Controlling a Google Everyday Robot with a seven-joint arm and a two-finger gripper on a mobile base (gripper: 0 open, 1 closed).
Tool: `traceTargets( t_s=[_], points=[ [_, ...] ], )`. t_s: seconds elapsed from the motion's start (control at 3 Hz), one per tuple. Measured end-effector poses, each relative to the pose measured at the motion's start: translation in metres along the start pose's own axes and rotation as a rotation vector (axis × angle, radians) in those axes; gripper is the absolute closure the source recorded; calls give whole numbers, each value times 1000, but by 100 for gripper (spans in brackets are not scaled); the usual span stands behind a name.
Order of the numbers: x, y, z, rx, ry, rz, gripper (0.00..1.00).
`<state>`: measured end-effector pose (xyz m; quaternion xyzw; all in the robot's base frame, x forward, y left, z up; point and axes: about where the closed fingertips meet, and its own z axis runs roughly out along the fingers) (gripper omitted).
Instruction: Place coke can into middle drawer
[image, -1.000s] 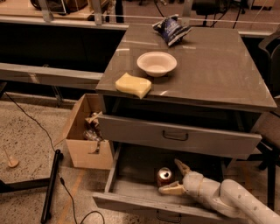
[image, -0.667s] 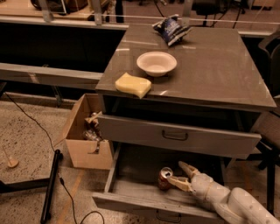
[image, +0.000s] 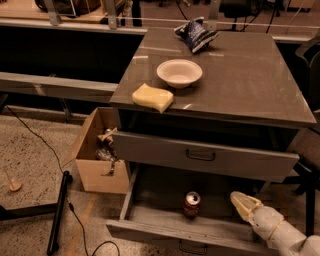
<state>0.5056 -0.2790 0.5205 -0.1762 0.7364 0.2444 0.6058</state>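
Coke can (image: 192, 204) stands upright on the floor of the pulled-out middle drawer (image: 160, 222), near its front wall. Claw (image: 244, 205) hangs at 3 o'clock of the can, apart from it; it is nearly closed. On the surface (image: 250, 85): white bowl (image: 179, 73), yellow sponge (image: 152, 97) at its 7 o'clock, snack bag (image: 196, 34) at 12 o'clock.

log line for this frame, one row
coke can: upright in middle drawer | drawer: open | pincer: right of can, apart from it, holding nothing
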Motion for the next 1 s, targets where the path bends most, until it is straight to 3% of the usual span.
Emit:
traceTargets(
  t_s=[0.33,0.67,1.0],
  points=[
    [-18,-15,-44,76,-1,16,100],
    [-33,-20,-85,179,-34,34,100],
    [-36,-31,-124,261,-55,45,87]
  ],
)
